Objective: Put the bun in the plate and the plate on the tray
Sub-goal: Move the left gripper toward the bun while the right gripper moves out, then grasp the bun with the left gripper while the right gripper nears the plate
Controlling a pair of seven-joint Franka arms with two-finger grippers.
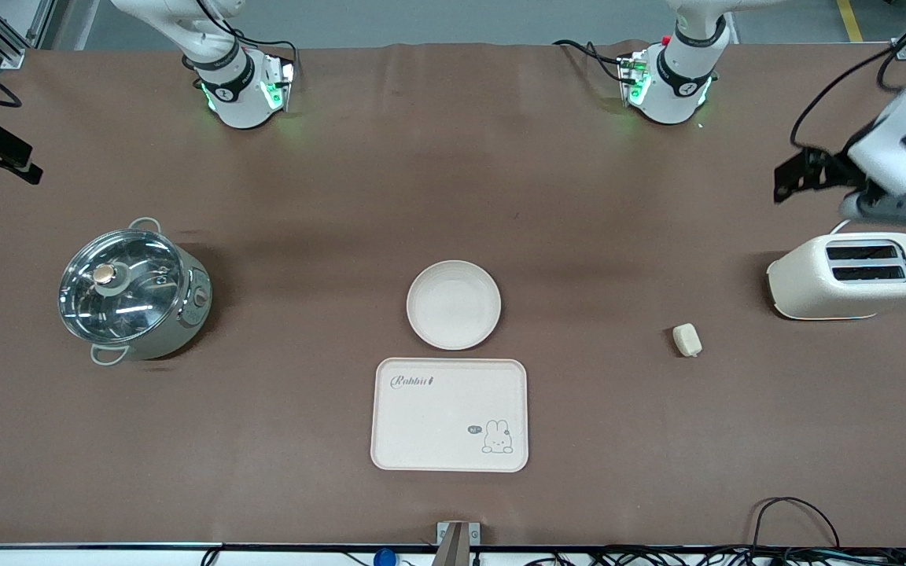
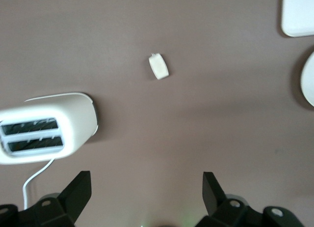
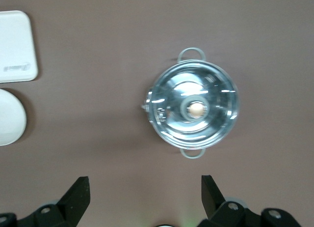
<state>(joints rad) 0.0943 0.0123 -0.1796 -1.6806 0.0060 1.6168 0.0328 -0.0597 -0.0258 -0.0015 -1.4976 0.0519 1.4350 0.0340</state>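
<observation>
One bun (image 1: 687, 339) on table, near toaster (image 1: 851, 275), toward my left arm's end. One plate (image 1: 454, 305) mid-table, bare, just beside one tray (image 1: 450, 414), which lies nearer front camera. One lidded pot (image 1: 132, 292). My left gripper (image 2: 146, 190) wide, above toaster. My right gripper (image 3: 145, 193) wide, above pot.
</observation>
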